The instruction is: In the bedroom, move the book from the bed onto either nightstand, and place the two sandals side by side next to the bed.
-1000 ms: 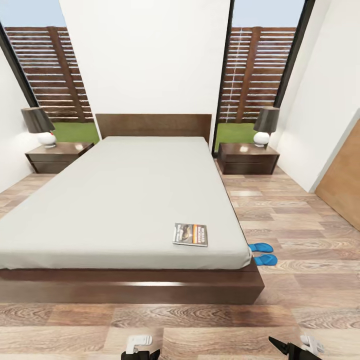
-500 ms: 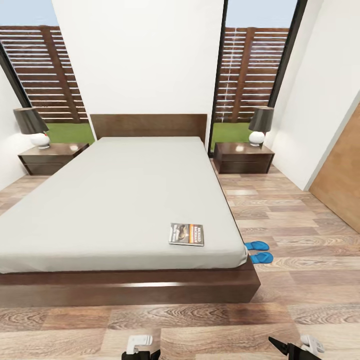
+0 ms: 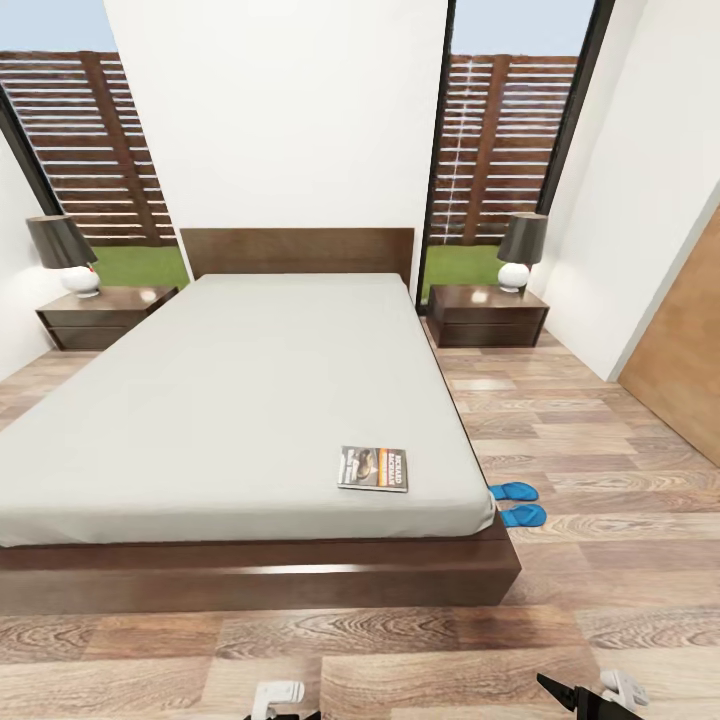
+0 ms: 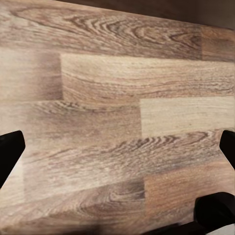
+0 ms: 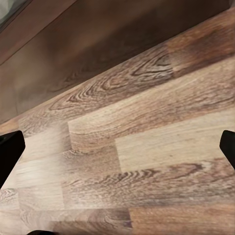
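Note:
The book (image 3: 373, 468) lies flat on the light-grey bed (image 3: 240, 400), near its front right corner. Just past that corner, the two blue sandals (image 3: 514, 491) (image 3: 523, 516) lie close together on the floor, one partly hidden by the mattress. Two dark nightstands stand by the headboard, one at the left (image 3: 100, 318) and one at the right (image 3: 487, 315). My left gripper (image 4: 117, 152) and right gripper (image 5: 117, 147) hang low over the plank floor in front of the bed. Both are open and hold nothing.
A lamp stands on each nightstand, left (image 3: 65, 250) and right (image 3: 520, 248). The bed's dark wooden frame (image 3: 260, 580) runs across in front of me. A brown wood wall panel (image 3: 685, 360) stands at the right. Bare plank floor (image 3: 600, 420) stretches along the bed's right side.
The camera shifted a little in the first half second, so the whole picture slid left. Book and sandals lie as before. My left arm shows slightly lower at the picture's bottom edge.

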{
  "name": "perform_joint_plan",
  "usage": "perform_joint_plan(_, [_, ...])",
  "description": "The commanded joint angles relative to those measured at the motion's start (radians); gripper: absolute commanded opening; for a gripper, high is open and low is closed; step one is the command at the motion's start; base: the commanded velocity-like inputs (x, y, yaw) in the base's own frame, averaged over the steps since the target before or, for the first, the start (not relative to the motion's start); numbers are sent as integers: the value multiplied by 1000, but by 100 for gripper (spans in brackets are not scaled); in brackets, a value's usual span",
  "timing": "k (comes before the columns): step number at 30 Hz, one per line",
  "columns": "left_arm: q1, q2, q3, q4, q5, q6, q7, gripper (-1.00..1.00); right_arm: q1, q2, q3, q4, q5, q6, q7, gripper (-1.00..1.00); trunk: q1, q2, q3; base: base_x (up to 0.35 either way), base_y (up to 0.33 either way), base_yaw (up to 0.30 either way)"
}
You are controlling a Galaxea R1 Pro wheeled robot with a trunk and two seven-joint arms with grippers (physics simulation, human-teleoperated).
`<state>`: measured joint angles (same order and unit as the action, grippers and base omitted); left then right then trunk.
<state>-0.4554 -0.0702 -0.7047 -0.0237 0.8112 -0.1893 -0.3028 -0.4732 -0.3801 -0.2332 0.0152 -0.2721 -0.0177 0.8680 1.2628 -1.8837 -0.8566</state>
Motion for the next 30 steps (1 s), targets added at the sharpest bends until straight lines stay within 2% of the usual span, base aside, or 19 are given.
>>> perform_joint_plan(1, [-1,0,-8,2,9,-4,-4,100,-1,0,-2,2,-1,-2,3,100,0,0,-1,0,0,0])
perform_joint_plan(11, [0,0,-9,2,9,-4,-4,100,-1,0,-2,2,-1,-2,3,100,0,0,-1,0,0,0])
perform_joint_plan(30, [0,0,-8,2,9,-4,-4,100,-1,0,-2,2,-1,-2,3,100,-73,133,59,0,0,0])
